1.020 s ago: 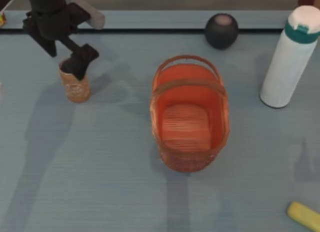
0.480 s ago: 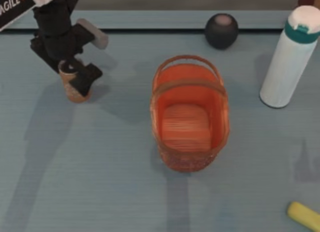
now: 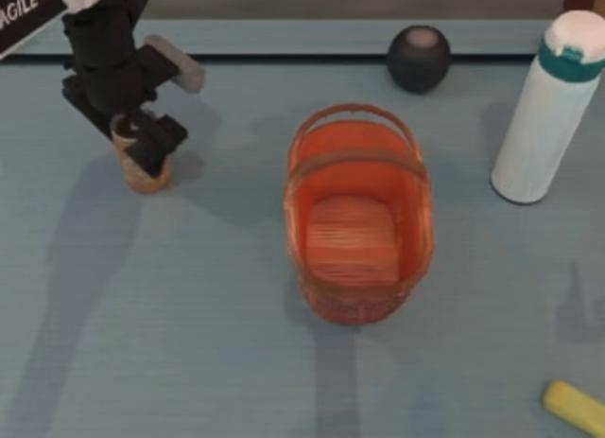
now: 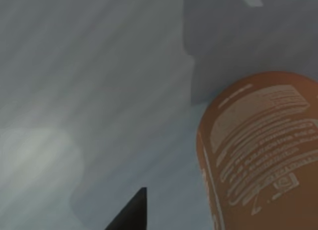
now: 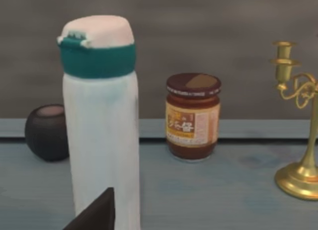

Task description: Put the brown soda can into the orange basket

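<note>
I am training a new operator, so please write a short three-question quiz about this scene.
1. True or false: the brown soda can lies inside the orange basket.
2. Which claw is at the can? A) left B) right
3. What stands at the table's right side, white with a teal cap?

Key: 1. False, it stands on the table under the left claw. 2. A. 3. The bottle.

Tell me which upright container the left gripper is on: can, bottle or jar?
The brown soda can, at the table's left, under the left gripper. The white bottle and sauce jar stand far right.
</note>
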